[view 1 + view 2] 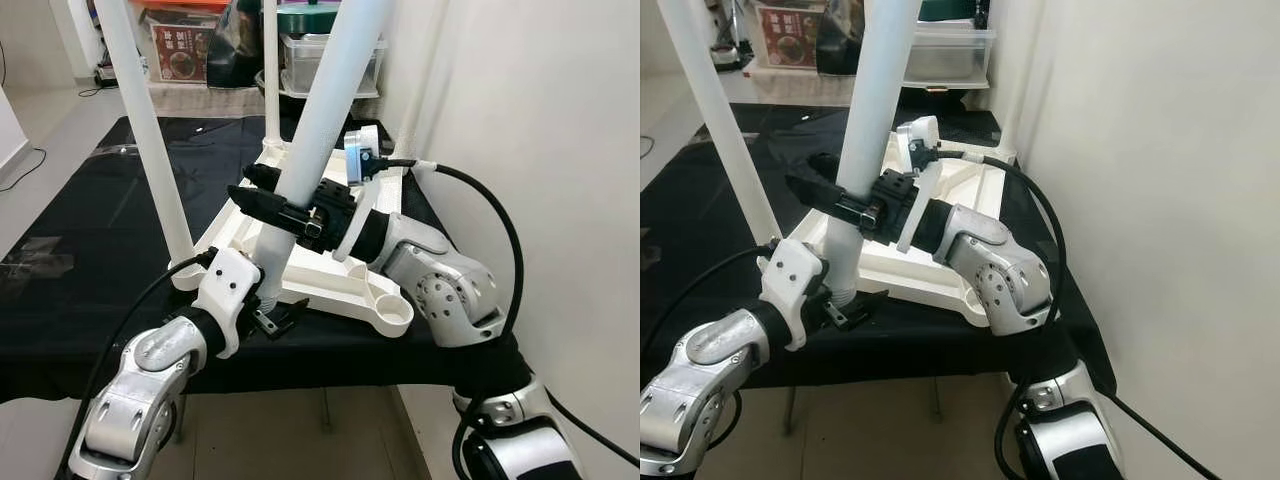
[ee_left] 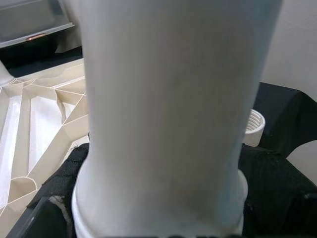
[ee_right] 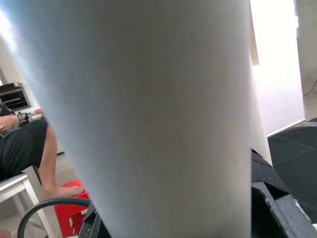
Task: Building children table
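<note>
The right gripper [image 1: 285,205] has its black fingers [image 1: 262,205] pinched around a white table leg [image 1: 325,110], gripping it partway up, near the middle of the head view. That leg leans toward 1 o'clock from its foot. The left gripper [image 1: 272,318] sits at the leg's base, at about 6 o'clock from the right gripper, its fingers just beside the threaded end of the leg; whether they are spread or pressed together cannot be told. In the left wrist view the leg's collar [image 2: 158,198] is seen close up, and a threaded white socket [image 2: 253,128] pokes out behind it.

The leg's foot is held clear of the upturned white tabletop [image 1: 330,285], which lies ribbed underside up on a surface covered with black cloth [image 1: 80,250]. An open round socket [image 1: 392,312] shows on the tabletop's near corner at 5 o'clock. Three more legs stand upright in the tabletop: one [image 1: 150,130] at 9 o'clock, another [image 1: 271,75] at 12 o'clock, the third at the far right corner by the wall.

Beyond the surface, at 12 o'clock, sit clear storage bins [image 1: 320,60] and a printed box [image 1: 180,48]. A white wall [image 1: 540,120] runs along 3 o'clock. The right wrist view catches a seated person's bare leg [image 3: 47,163] and a red stool [image 3: 72,210].
</note>
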You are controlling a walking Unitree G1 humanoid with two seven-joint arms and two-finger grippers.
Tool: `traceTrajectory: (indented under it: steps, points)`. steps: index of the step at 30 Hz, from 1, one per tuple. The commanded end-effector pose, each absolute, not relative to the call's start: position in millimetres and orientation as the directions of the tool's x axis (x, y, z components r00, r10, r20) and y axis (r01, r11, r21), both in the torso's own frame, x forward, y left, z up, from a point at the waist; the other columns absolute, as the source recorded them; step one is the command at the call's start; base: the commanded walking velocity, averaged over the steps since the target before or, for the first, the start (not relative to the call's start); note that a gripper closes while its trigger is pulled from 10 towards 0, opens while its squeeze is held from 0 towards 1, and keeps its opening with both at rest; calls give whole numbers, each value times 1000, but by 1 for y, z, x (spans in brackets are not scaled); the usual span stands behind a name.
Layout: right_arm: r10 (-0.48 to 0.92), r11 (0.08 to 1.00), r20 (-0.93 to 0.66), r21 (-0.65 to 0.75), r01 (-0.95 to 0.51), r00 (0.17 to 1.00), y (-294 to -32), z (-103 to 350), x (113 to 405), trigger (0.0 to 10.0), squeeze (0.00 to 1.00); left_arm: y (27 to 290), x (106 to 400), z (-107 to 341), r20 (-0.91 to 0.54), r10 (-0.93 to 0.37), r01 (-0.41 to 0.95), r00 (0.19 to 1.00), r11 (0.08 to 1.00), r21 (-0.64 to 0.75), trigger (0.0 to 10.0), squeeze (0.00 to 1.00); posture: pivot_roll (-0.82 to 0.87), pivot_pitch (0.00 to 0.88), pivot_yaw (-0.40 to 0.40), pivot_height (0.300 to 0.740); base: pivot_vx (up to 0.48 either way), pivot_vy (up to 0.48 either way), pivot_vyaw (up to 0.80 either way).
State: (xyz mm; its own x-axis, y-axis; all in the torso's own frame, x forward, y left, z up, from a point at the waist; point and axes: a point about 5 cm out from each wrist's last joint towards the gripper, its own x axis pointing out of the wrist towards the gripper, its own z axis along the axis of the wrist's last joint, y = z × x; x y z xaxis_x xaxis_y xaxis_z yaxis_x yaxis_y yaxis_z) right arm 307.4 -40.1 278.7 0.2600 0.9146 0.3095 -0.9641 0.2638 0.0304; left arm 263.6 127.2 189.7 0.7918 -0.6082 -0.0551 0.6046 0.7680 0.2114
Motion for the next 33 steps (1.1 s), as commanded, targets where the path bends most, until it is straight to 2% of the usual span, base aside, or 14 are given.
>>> traceTrajectory:
  steps: [1, 2, 3, 4, 16, 17, 18, 20, 21, 22, 23, 24, 31, 33]
  points:
    - [923, 229, 316, 12, -973, 221, -36, 283, 300, 0, 0, 123, 265, 190, -57, -636, 632, 769, 745, 214, 10000, 0, 28, 0, -73, 740, 0, 0, 0]
    - [923, 225, 317, 12, -974, 217, -36, 283, 300, 0, 0, 122, 265, 189, -57, -639, 636, 767, 745, 203, 10000, 0, 28, 0, -73, 740, 0, 0, 0]
    - [923, 224, 317, 12, -974, 216, -36, 283, 299, 0, 0, 120, 264, 189, -48, -651, 647, 757, 739, 185, 4314, 0, 28, 0, -73, 740, 0, 0, 0]
    - [923, 226, 317, 13, -974, 218, -36, 283, 299, 0, 0, 119, 263, 190, -33, -667, 662, 744, 731, 163, 0, 0, 27, 0, -72, 740, 0, 0, 0]
    - [916, 251, 318, 24, -968, 245, -36, 282, 301, 0, 0, 118, 260, 186, -50, -673, 670, 738, 720, 184, 0, 0, 29, 0, -76, 740, 0, 0, 0]
    - [915, 270, 299, 41, -962, 269, -34, 280, 302, 4157, 0, 118, 260, 187, -55, -671, 667, 739, 719, 196, 0, 0, 30, 0, -77, 740, 0, 0, 0]
    - [909, 294, 288, 73, -953, 302, -33, 278, 305, 10000, 847, 119, 262, 187, -62, -663, 660, 746, 722, 206, 0, 0, 31, 0, -77, 740, 0, 0, 0]
    - [909, 294, 288, 73, -953, 302, -33, 278, 305, 10000, 847, 119, 262, 187, -62, -663, 660, 746, 722, 206, 0, 0, 31, 0, -77, 740, 0, 0, 0]
    - [900, 318, 281, 97, -943, 332, -32, 277, 307, 10000, 1000, 120, 263, 187, -75, -653, 651, 754, 724, 228, 8863, 0, 31, 0, -77, 740, 0, 0, 0]
    - [885, 363, 265, 120, -924, 382, -31, 275, 311, 10000, 1000, 120, 265, 188, -79, -639, 635, 765, 729, 255, 10000, 0, 33, 0, -78, 740, 0, 0, 0]
    - [885, 363, 265, 120, -924, 382, -31, 275, 311, 10000, 1000, 120, 265, 188, -79, -639, 635, 765, 729, 255, 10000, 0, 33, 0, -78, 740, 0, 0, 0]
    - [855, 418, 262, 165, -893, 448, -31, 274, 316, 10000, 0, 121, 268, 189, -80, -618, 611, 782, 735, 294, 10000, 0, 30, 0, -78, 740, 0, 0, 0]
    - [818, 460, 264, 234, -857, 511, -30, 273, 320, 10000, 0, 121, 270, 188, -82, -601, 591, 795, 738, 326, 10000, 0, 27, 0, -77, 740, 0, 0, 0]
    - [752, 484, 246, 424, -766, 611, -21, 269, 324, 10000, 0, 122, 278, 181, -99, -532, 528, 841, 763, 374, 10000, 0, 22, 0, -73, 740, 0, 0, 0]
